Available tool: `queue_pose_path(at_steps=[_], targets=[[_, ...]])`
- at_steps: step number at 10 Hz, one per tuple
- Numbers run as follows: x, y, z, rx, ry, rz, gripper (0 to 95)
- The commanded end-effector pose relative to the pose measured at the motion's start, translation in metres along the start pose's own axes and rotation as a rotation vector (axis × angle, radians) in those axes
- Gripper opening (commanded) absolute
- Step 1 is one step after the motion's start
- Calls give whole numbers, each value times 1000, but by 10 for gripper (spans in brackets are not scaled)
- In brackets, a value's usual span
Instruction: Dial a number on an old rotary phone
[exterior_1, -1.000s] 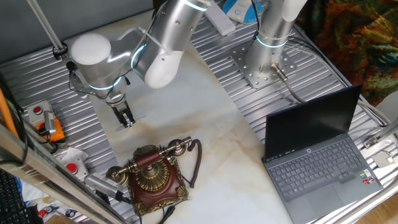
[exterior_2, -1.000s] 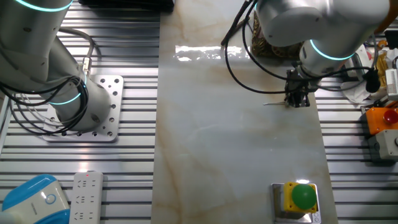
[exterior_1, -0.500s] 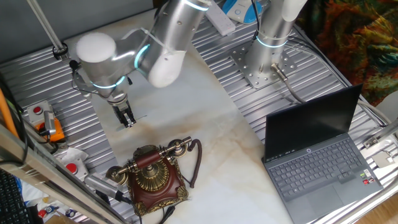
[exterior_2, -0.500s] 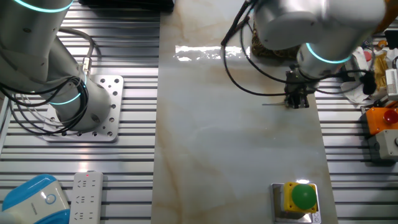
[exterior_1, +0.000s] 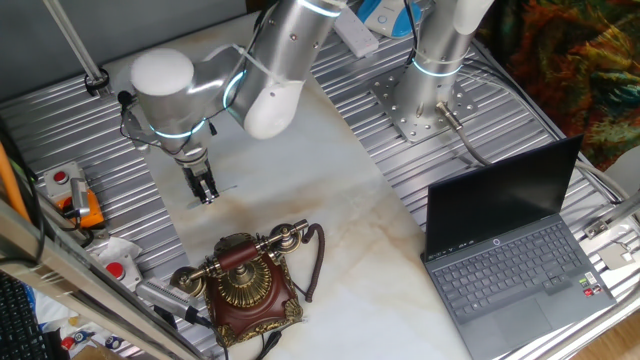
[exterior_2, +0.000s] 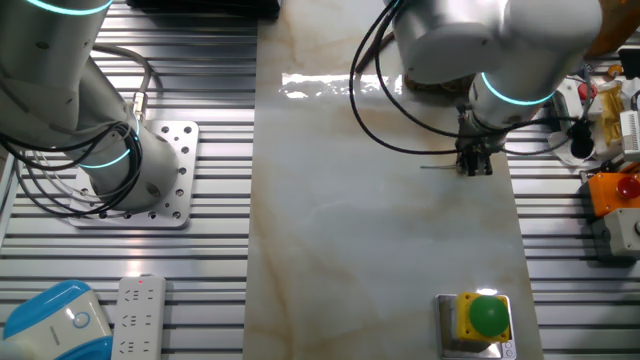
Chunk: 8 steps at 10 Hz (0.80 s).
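The old rotary phone (exterior_1: 245, 285), dark reddish-brown with brass dial and a brass-ended handset across its top, stands near the front edge of the marble table in one fixed view. In the other fixed view the arm hides nearly all of it. My gripper (exterior_1: 206, 194) hangs just above the table behind the phone, about a hand's width from the handset, pointing down. Its fingers (exterior_2: 473, 164) are shut, and a thin rod (exterior_2: 440, 167) sticks out sideways from the tips.
An open laptop (exterior_1: 510, 250) sits at the right. An orange box with a red button (exterior_1: 70, 195) lies left of the gripper. A yellow box with a green button (exterior_2: 487, 318), a white power strip (exterior_2: 138, 315) and the arm's base (exterior_1: 420, 105) ring the marble slab.
The arm's upper joints have swung a little to the right and up. The gripper has stayed almost in place above the table, still shut.
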<state>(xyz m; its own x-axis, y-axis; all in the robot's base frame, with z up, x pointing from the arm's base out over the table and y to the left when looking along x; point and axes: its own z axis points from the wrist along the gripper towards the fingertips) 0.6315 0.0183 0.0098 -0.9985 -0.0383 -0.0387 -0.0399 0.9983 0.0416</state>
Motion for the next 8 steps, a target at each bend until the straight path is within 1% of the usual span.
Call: queue_pose_path(at_steps=[1, 2, 3, 4, 5, 7, 8], targets=[[2, 1, -8, 38, 36, -19, 0], [3, 1, -9, 36, 32, -28, 0], [4, 3, -12, 42, 31, -49, 0], [6, 5, -16, 38, 30, -57, 0], [9, 8, -21, 43, 35, -70, 0], [12, 12, -28, 45, 44, -98, 0], [15, 15, -33, 50, 47, -136, 0]])
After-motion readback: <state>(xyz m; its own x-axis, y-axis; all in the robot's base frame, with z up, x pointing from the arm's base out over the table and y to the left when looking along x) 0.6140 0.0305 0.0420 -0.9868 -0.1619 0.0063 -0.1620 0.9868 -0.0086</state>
